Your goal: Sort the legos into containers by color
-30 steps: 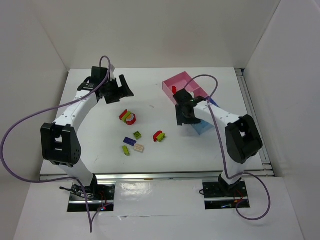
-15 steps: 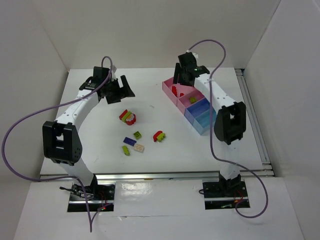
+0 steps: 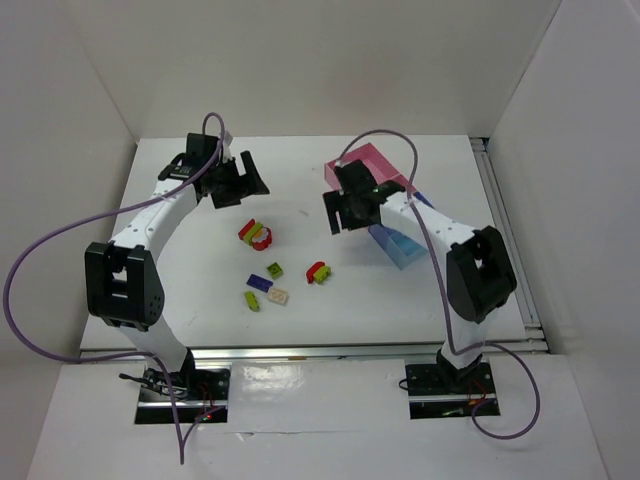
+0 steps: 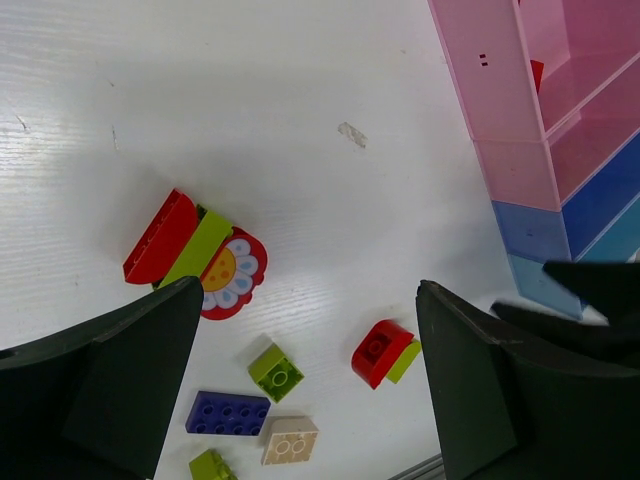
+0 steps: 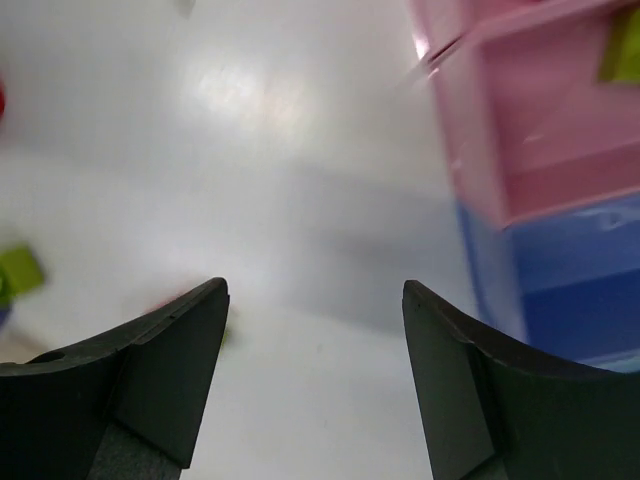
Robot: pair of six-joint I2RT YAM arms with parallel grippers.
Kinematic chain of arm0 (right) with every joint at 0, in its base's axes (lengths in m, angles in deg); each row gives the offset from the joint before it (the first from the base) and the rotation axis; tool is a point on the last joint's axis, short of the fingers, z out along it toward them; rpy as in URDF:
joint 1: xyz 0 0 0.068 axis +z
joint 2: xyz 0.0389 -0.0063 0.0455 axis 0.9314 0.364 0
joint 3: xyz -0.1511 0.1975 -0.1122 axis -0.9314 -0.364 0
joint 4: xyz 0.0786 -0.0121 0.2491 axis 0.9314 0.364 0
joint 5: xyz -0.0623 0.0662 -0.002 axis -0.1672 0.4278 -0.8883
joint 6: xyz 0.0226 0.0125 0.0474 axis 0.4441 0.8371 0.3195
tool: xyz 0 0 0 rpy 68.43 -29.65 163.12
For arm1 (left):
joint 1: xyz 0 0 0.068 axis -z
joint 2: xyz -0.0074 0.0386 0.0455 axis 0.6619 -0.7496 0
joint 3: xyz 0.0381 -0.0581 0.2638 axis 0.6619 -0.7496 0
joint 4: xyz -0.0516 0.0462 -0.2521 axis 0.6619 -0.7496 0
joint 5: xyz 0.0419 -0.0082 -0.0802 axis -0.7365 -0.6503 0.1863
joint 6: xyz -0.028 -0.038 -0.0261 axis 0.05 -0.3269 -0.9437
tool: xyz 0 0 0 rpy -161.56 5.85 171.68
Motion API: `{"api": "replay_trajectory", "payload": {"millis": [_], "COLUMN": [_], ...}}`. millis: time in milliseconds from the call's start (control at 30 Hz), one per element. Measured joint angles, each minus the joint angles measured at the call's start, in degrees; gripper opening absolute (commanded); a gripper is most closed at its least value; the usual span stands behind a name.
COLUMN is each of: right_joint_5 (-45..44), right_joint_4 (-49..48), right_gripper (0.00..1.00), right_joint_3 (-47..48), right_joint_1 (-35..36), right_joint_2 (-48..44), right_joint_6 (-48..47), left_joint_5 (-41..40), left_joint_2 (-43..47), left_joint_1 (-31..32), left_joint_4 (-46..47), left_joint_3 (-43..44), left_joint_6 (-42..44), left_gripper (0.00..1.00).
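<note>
- My right claw [image 3: 335,211] has swung off the far pink end of the row of four joined square plastic boxes [image 3: 366,160], pink shading to blue. It now hangs just left of the row, toward the desk's middle, fingers spread with nothing between them.
- The row lies along the desk's right side, and from above my right arm now covers its middle boxes.
- A small red brick [image 4: 536,72] lies in the pink end box, and a lime brick [image 5: 625,45] in the pink box beside the blue ones.
- My left claw [image 3: 245,180] has stayed toward the far left corner, spread wide and empty.
- Loose in the desk's middle are a red-lime stack with a round flower piece [image 3: 256,234], a red-lime pair [image 3: 319,271] and a lime square brick [image 3: 273,269].
- Nearer the near edge are a purple flat brick [image 3: 261,283], a beige brick [image 3: 278,296] and a small lime piece [image 3: 252,301].
</note>
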Motion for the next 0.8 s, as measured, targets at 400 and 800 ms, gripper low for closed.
{"api": "replay_trajectory", "payload": {"millis": [400,800], "right_joint_5": [8.9,12.7], "right_joint_4": [3.2,3.7], "right_gripper": [0.83,0.82], "right_joint_3": [-8.7,-6.4], "right_joint_1": [10.7,13.7], "right_joint_2": [-3.1,4.9], "right_joint_6": [-9.9,-14.0], "left_joint_5": [0.0,-1.3], "left_joint_2": [-0.5,-0.4], "left_joint_1": [0.8,1.7], "left_joint_4": [0.0,-0.2], "left_joint_3": [0.0,0.0], "left_joint_6": [0.0,0.0], "left_gripper": [0.98,0.98]}}
